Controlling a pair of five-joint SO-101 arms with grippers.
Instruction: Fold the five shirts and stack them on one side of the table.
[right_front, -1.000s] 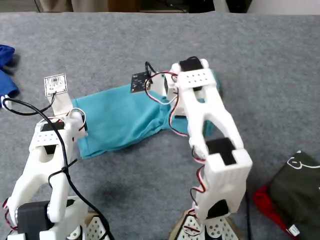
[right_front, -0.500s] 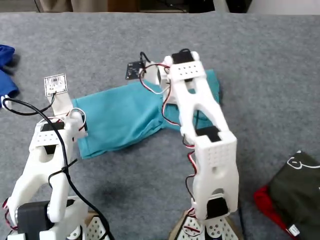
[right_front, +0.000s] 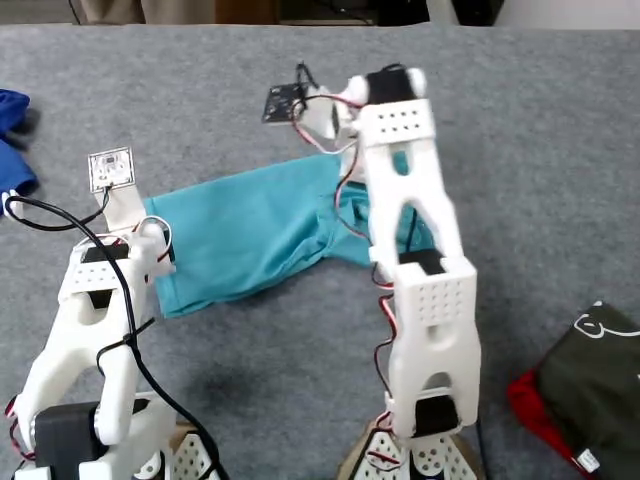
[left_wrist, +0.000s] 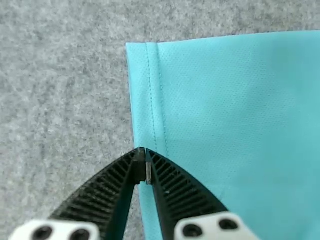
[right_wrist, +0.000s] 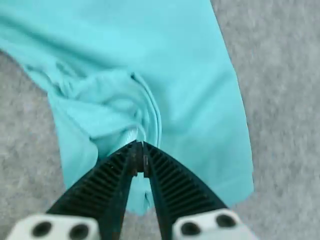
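Teal shirt (right_front: 240, 235) lies mid-tabletop (right_front: 560, 140), partly bunched. L gripper (left_wrist: 141, 167): fingers pinch shirt's hemmed edge. R gripper (right_wrist: 139, 150): fingers pressed together on a gathered fold, nr opposite end.

In the high view, the right part of the teal shirt (right_front: 240, 235) is covered by the right arm (right_front: 405, 200), so its outline there cannot be traced. Its near left corner is in view beside the left arm (right_front: 100, 290). Both arms' bases are cut off by the near edge. A blue cloth (right_front: 10, 110) is cut by the left edge, and a dark green garment (right_front: 595, 375) and a red garment (right_front: 535, 400) touching it are cut by the right and near edges. How much cloth is pinched by the left gripper (left_wrist: 142, 167) and the right gripper (right_wrist: 139, 160) is concealed by their closed tips.
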